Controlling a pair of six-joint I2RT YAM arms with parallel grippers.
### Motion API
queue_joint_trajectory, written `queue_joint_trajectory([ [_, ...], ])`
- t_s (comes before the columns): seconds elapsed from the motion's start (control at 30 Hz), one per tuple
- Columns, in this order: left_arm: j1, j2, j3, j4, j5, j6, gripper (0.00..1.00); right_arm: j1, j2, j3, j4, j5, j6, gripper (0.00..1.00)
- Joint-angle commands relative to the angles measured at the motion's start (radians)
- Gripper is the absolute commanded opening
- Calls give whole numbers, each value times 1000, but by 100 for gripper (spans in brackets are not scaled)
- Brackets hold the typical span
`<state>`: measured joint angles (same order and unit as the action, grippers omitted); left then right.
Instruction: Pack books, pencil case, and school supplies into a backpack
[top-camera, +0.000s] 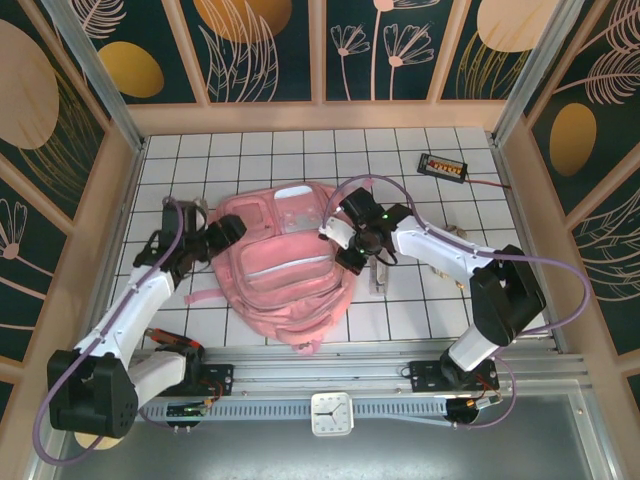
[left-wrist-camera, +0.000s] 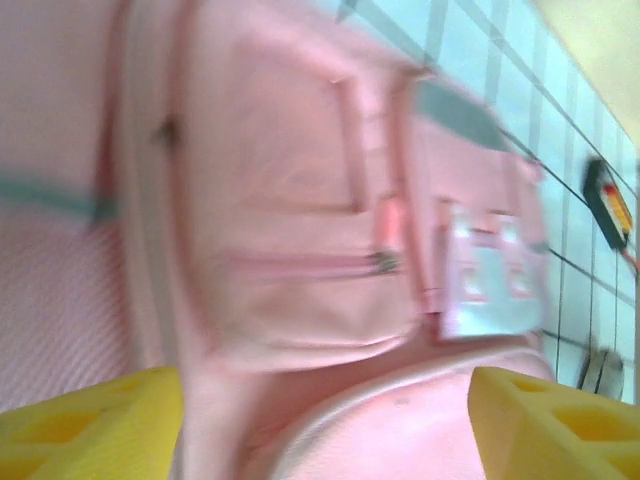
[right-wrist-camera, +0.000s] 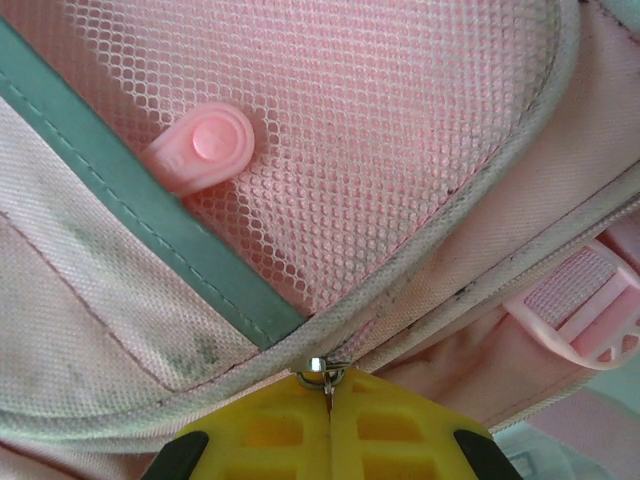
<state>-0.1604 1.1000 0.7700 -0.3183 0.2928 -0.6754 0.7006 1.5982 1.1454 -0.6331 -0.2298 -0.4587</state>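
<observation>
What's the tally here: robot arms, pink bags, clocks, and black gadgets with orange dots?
Robot arms: 2, left arm and right arm
Backpack: 1
Clock: 1
Black gadget: 1
Total: 5
</observation>
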Motion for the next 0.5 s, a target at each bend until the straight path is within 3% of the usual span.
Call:
queue_joint_trajectory([
  [0.0,-31,46,156,-192,82,451,75,-14,33,62,53,60,-29,0],
  [0.1,-151,191,282,-281,62,702,83,-4,46,90,55,31,-67,0],
  [0.27,-179,566,560,-500,134,983,68,29,19,42,94,-5,-142,0],
  [0.47,-179,744,720,-508,131,1078,74,40,16,19,110,24,-190,0],
])
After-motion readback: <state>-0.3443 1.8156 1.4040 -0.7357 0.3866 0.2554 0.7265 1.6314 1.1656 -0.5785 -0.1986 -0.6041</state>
